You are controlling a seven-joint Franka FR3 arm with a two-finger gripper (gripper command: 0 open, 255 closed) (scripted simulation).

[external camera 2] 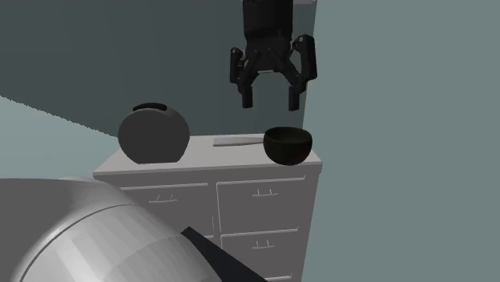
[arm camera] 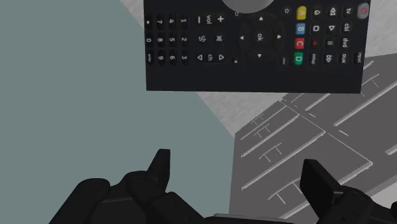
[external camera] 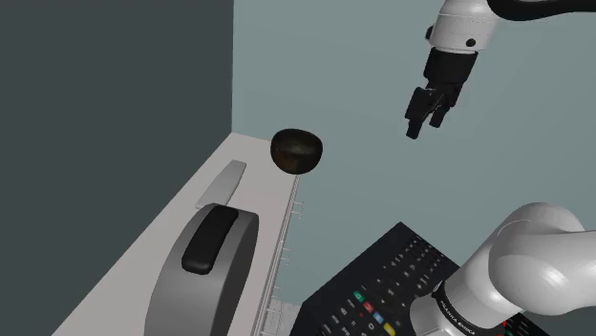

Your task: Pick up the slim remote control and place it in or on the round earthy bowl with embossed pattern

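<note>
The slim remote (external camera: 232, 179) (external camera 2: 238, 142) is a flat grey bar lying on the white cabinet top (external camera: 181, 215) (external camera 2: 204, 160). Close beside it, at the top's corner, stands the round dark brown bowl (external camera: 297, 150) (external camera 2: 287, 144), with nothing visible inside. My gripper (external camera: 425, 119) (external camera 2: 270, 98) (arm camera: 240, 178) hangs high in the air, open and holding nothing. In the shoulder view it is well to the right of the bowl, off the cabinet. In the second exterior view it appears above the bowl. My fingers (arm camera: 161, 167) stand wide apart.
A bulky dark grey rounded object with a black handle (external camera: 205, 267) (external camera 2: 153, 134) fills the near part of the cabinet top. The cabinet has drawer fronts (external camera 2: 260, 192) (arm camera: 305, 137). My stand (external camera: 382, 286) (arm camera: 254, 44) is a black box patterned with remote buttons. Walls close the corner behind.
</note>
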